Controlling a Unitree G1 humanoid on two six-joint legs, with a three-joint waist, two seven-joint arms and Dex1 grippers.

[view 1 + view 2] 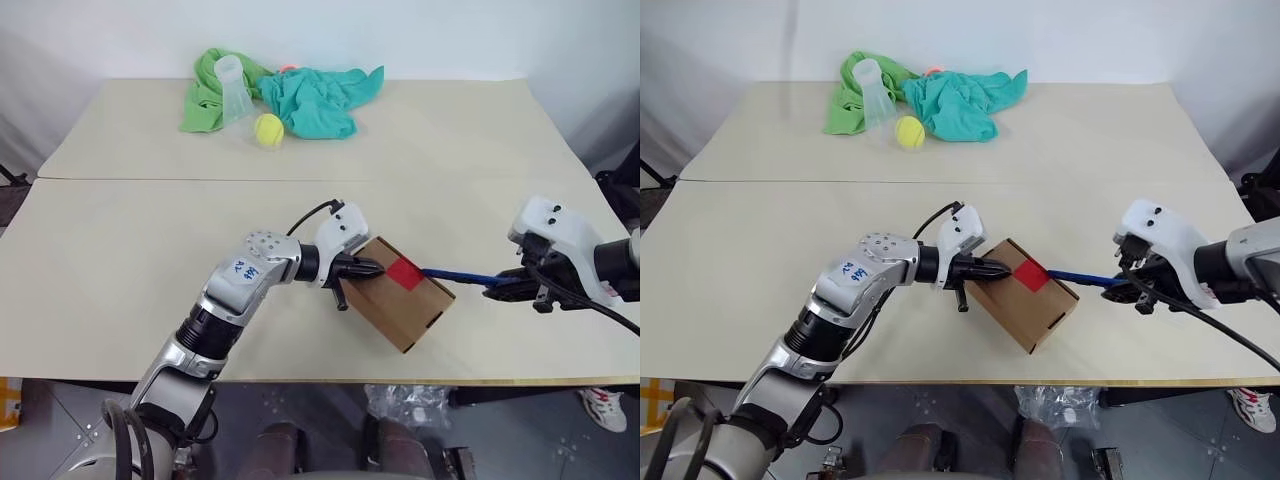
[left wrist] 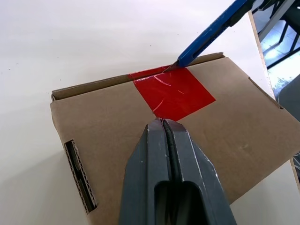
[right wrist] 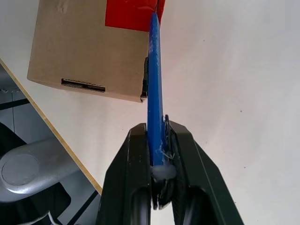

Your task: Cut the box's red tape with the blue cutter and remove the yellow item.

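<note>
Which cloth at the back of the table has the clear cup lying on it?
The lime-green cloth, the leftmost one. The clear cup lies on it. The teal cloth beside it has no cup on it; the tennis ball sits on the table in front.

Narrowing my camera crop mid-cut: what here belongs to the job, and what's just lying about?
Job:
box
red tape
blue cutter, in the right claw
left claw, shut, against the box

Lying about:
tennis ball
green cloth
teal cloth
clear plastic cup
</note>
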